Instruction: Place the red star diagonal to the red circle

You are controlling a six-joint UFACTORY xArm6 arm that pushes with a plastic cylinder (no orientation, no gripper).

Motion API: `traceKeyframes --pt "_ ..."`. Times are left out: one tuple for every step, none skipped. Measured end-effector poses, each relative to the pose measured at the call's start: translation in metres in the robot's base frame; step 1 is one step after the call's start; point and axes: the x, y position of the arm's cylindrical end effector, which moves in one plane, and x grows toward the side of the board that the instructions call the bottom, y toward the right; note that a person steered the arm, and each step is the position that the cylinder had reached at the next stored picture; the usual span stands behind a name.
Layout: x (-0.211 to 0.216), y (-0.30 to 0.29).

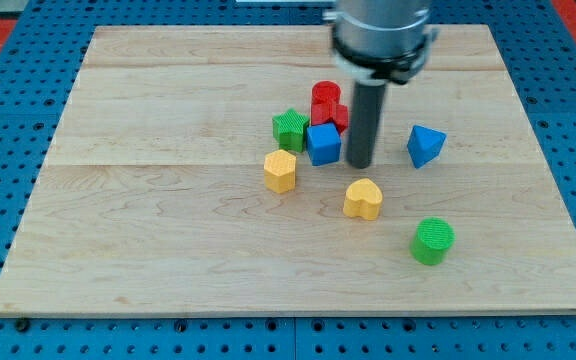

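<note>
Near board centre, my tip (360,164) just right of blue cube (323,143), no fingers on this rod, red star (334,117) touching red circle (326,95) above it, green star (289,129) left, blue triangular block (425,145) right.

No text, label, brand, number or sign can be read anywhere in the camera view: none on the pale wooden counter (168,230), on the small coloured blocks, or on the blue perforated surface (8,130) around it.
</note>
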Motion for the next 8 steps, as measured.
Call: traceKeyframes --pt "-0.021 0.024" --pt "-0.029 0.002" --pt "-0.032 0.001" --pt "-0.032 0.001" --pt "-0.032 0.001" --pt "-0.032 -0.001" --pt "-0.035 -0.003" --pt "-0.037 -0.022"
